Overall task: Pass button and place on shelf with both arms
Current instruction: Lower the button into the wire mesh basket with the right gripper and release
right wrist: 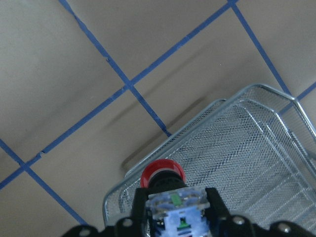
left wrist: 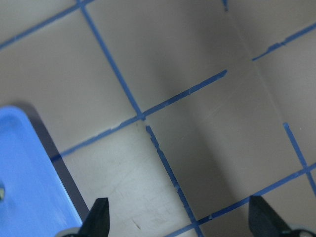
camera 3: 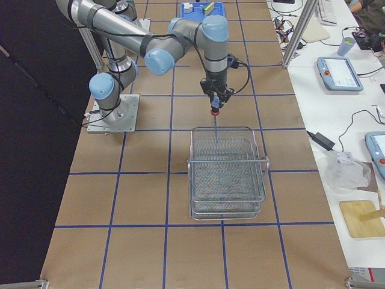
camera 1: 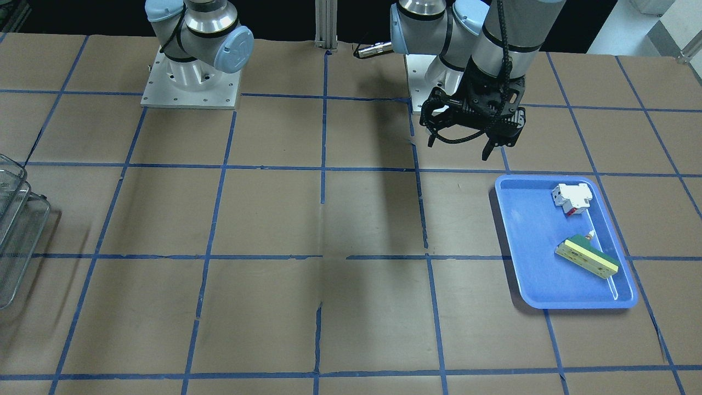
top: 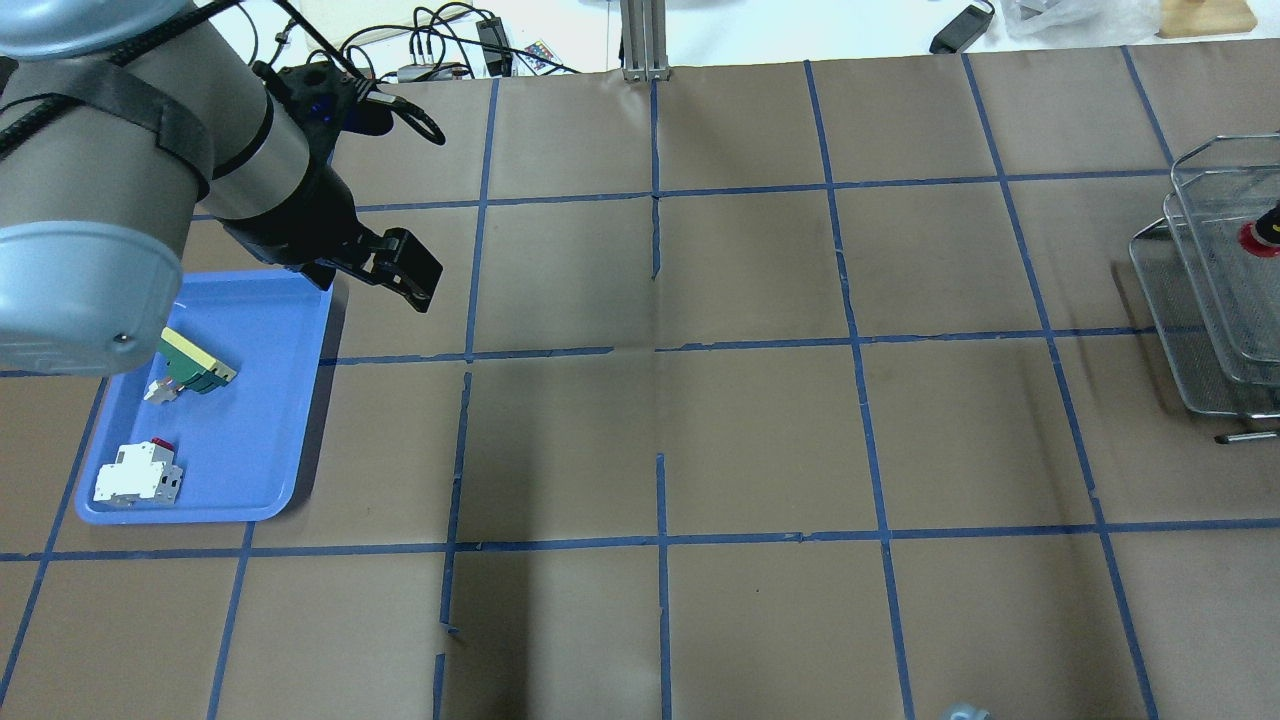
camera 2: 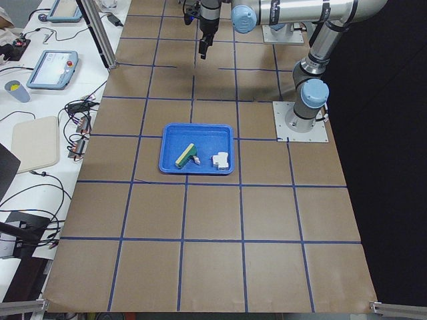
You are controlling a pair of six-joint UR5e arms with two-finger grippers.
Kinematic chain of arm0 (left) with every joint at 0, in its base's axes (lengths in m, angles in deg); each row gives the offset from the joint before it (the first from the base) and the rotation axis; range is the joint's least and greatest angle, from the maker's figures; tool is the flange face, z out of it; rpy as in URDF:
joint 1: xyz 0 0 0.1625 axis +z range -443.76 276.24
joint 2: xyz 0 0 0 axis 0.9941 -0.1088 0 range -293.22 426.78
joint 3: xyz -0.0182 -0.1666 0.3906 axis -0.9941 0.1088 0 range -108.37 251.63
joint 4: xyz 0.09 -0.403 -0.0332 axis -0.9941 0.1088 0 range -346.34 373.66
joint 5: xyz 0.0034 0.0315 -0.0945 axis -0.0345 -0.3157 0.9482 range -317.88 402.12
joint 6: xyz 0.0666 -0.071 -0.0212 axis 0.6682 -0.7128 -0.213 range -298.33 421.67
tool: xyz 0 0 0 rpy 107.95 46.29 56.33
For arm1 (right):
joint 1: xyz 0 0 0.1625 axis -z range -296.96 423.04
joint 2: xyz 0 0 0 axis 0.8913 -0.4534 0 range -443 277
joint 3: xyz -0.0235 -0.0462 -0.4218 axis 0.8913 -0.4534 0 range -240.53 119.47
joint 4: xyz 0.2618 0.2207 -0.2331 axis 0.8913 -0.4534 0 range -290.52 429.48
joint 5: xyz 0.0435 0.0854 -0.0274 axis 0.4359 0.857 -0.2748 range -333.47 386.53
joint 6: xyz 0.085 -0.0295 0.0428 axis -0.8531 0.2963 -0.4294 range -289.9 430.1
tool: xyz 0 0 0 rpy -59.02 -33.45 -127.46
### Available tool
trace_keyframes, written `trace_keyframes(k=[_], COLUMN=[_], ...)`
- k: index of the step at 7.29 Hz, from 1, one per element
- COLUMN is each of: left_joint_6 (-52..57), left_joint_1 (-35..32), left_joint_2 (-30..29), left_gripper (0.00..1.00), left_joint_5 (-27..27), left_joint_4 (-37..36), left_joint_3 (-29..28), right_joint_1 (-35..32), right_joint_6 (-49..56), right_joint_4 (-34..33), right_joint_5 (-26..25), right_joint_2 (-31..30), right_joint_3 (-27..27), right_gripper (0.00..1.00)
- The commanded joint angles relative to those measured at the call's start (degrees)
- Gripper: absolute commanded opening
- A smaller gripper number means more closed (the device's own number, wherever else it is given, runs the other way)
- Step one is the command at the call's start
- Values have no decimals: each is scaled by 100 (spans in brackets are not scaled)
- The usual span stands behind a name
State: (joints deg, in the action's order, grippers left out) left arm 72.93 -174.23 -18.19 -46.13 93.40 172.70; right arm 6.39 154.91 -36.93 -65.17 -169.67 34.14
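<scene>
My right gripper (right wrist: 176, 205) is shut on the button (right wrist: 162, 174), whose red cap points down and whose bluish block sits between the fingers. It hangs just above the near rim of the wire mesh shelf (right wrist: 247, 163). The exterior right view shows the gripper (camera 3: 215, 101) with the button (camera 3: 215, 110) over the shelf's (camera 3: 227, 171) edge. Overhead, the red cap (top: 1258, 237) shows at the shelf (top: 1200, 310) on the far right. My left gripper (left wrist: 180, 219) is open and empty. It hovers above the table beside the blue tray, also seen from the front (camera 1: 459, 148).
A blue plastic tray (camera 1: 526, 263) holds a white-and-red block (camera 1: 571, 197) and a green-and-cream bar (camera 1: 587, 256). The tray's corner shows in the left wrist view (left wrist: 24, 173). Brown paper with a blue tape grid covers the table. Cables and tablets lie beyond its far edge.
</scene>
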Motion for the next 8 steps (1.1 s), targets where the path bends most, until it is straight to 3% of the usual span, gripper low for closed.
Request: trace_keyframes(k=[1, 6, 7, 8], left_joint_6=[-1217, -1319, -1319, -1319], left_joint_1=[-5, 91, 74, 65], left_joint_2=[69, -351, -632, -852], left_gripper=[100, 100, 100, 100], left_joint_5=[-35, -18, -18, -9], left_joint_4=[557, 736, 727, 727], left_joint_3=[-173, -726, -989, -1236], right_joint_1=[320, 444, 453, 462], right_joint_6=[44, 1, -17, -26], right_joint_4=[-247, -512, -521, -512], right_joint_5=[-15, -15, -24, -24], right_joint_2=[378, 800, 819, 819], right_joint_3=[-18, -18, -18, -18], right_gripper=[0, 1, 10, 32])
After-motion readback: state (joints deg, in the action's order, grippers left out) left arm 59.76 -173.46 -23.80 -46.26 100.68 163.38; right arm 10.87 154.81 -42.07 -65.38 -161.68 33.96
